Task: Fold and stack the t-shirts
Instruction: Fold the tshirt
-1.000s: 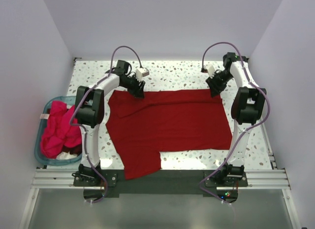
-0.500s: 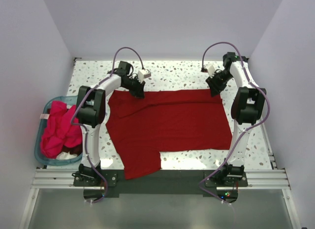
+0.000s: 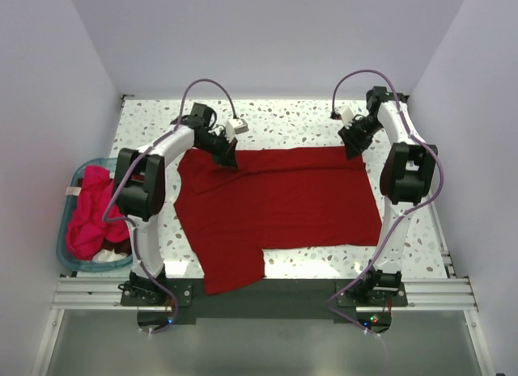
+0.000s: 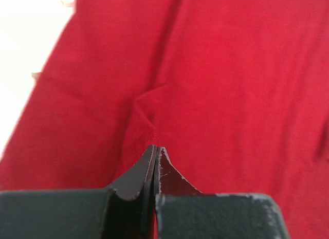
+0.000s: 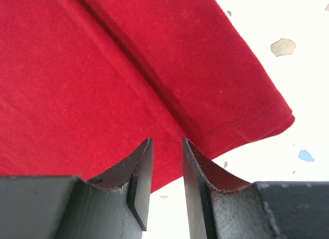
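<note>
Your left fingers pinch shut on the crimson shirt's cloth, in from its far left edge. Your right fingers stand slightly apart, empty, over its far right corner. It lies flat on the bench, long axis running between them.

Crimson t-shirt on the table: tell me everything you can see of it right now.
The crimson t-shirt is plain soft cloth, spread nearly flat and sideways on the speckled table, with its stitched bottom hem to the right. One short sleeve reaches over the near edge. A long crease runs along its far side. The left claw is shut on a small pucker of cloth near the far left corner. The right claw hangs open over the far right corner, not gripping.
</note>
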### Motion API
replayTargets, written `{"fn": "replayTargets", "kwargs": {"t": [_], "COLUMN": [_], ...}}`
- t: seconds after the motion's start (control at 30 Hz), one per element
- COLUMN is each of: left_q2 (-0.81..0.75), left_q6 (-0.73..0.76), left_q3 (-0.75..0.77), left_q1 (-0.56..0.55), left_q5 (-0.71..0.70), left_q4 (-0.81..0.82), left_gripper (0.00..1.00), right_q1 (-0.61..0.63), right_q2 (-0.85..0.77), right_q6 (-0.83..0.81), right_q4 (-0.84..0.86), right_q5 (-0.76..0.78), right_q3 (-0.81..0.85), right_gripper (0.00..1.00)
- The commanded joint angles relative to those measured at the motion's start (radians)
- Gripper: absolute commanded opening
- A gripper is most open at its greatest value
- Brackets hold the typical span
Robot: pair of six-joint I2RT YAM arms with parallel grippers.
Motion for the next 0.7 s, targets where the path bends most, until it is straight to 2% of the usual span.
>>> {"fn": "replayTargets", "kwargs": {"t": [0.0,0.23,0.33,0.37,0.4,0.5,0.57,0.67], "left_q2": [-0.100,-0.186,-0.207,-0.216,-0.242,-0.300,-0.328,-0.363], "left_q6": [0.012,-0.066,-0.060,-0.058,-0.057,-0.072,-0.071,0.010], "left_q3": [-0.081,-0.241,-0.261,-0.262,-0.256,-0.247,-0.245,-0.248], "left_q1": [-0.046,-0.164,-0.190,-0.187,-0.183,-0.102,0.001,0.102], "left_q5": [0.070,0.046,0.040,0.043,0.036,0.075,0.122,0.060], "left_q4": [-0.031,0.041,0.018,0.010,0.006,0.000,-0.029,-0.120], "left_gripper": [0.00,0.00,0.23,0.35,0.39,0.44,0.47,0.47], "right_q1": [-0.003,-0.003,-0.003,-0.001,0.003,0.034,0.055,0.135], "right_q2": [-0.009,-0.010,-0.006,-0.006,-0.010,-0.050,-0.085,-0.133], "right_q6": [0.011,0.014,0.016,0.014,0.013,0.020,0.054,0.129], "right_q4": [0.018,0.021,0.021,0.018,0.012,0.013,0.044,0.088], "right_q5": [0.007,0.010,0.012,0.012,0.001,-0.041,-0.065,-0.123], "right_q3": [-0.010,-0.008,-0.002,0.002,0.005,-0.014,-0.059,-0.099], "right_gripper": [0.32,0.33,0.33,0.34,0.35,0.37,0.41,0.42]}}
